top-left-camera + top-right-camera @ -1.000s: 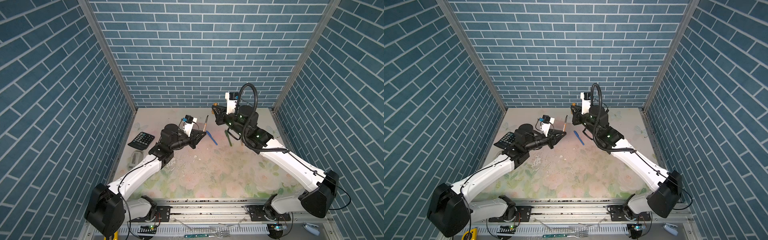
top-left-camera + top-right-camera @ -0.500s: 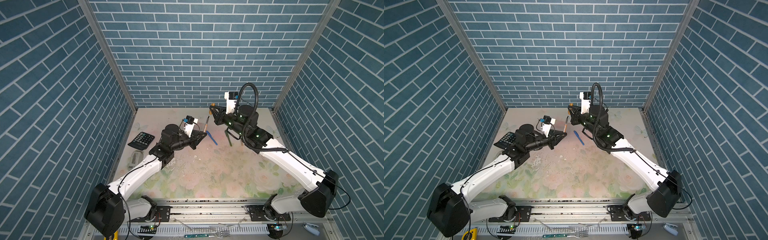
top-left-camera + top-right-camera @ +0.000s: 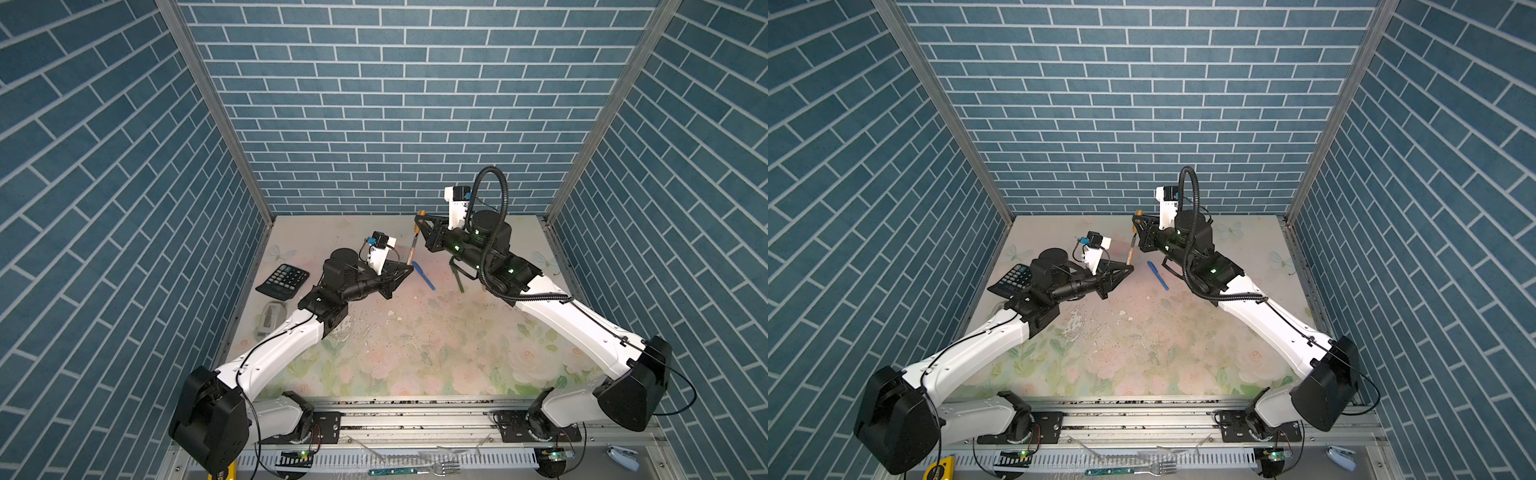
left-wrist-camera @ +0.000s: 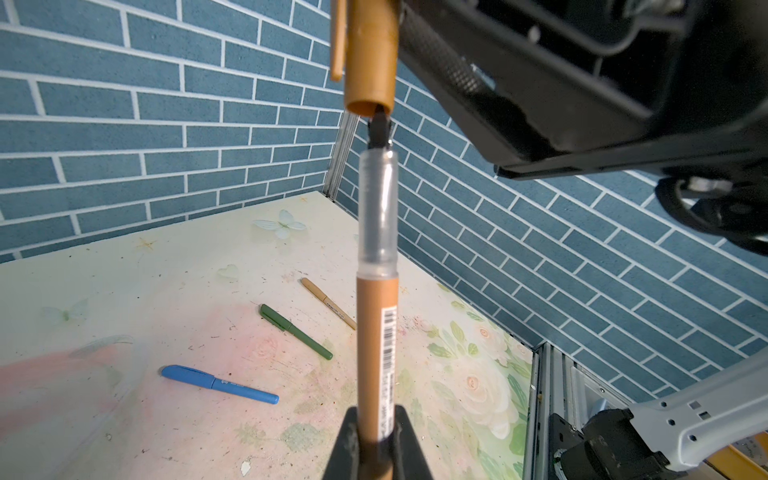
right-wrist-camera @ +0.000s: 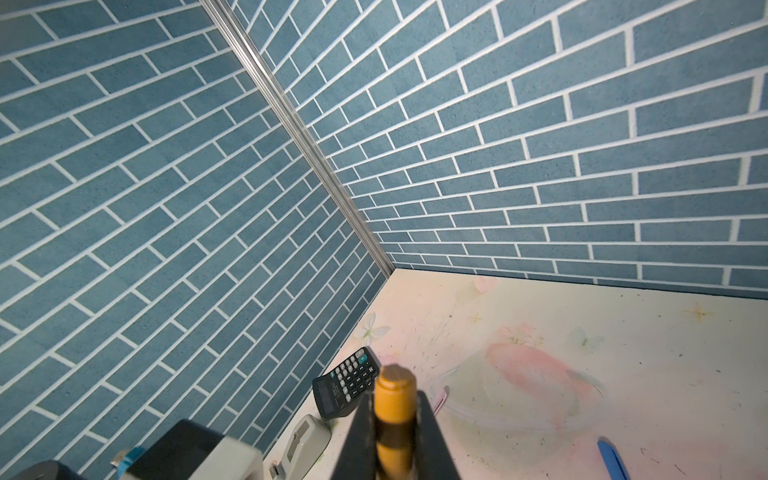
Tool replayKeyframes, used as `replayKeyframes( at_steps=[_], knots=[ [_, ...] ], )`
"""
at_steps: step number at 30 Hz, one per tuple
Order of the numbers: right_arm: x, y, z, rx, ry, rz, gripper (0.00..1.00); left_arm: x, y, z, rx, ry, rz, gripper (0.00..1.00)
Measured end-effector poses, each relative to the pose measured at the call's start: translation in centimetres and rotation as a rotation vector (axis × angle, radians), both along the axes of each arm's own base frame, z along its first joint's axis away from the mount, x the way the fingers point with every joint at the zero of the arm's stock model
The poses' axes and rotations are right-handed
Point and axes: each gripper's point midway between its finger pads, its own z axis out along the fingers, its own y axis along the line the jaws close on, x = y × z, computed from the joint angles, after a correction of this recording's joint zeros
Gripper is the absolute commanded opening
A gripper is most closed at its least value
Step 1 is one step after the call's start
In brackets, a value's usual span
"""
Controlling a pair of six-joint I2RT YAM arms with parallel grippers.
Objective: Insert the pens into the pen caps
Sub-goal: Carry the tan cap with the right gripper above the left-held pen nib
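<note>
2 grippers meet in mid-air: the left gripper (image 3: 409,271) is clenched on the gold pen (image 3: 411,253), and the right gripper (image 3: 418,227) grasps the gold cap (image 3: 421,215). In both top views the cap hangs at 12 o'clock of the pen, whose dark tip (image 4: 379,129) sits at its mouth. 1 blue pen (image 3: 424,275) lies on the table (image 3: 415,353) at 4 o'clock of the left gripper.

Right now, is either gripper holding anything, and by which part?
The left gripper holds a gold pen by the barrel, far from the tip. The right gripper holds a gold cap around its middle, both ends sticking out.
</note>
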Motion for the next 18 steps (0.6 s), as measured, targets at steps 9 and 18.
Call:
replayKeyframes(
  at_steps=[9,18],
  knots=[
    [-0.2,0.2,-0.8,-0.002,0.021,0.014,0.10,0.2,0.1,0.0,0.002,-0.004,0.017,0.00],
    [-0.8,0.8,-1.2,0.019,0.060,0.061,0.10,0.3,0.4,0.3,0.003,-0.014,0.036,0.00]
  ],
)
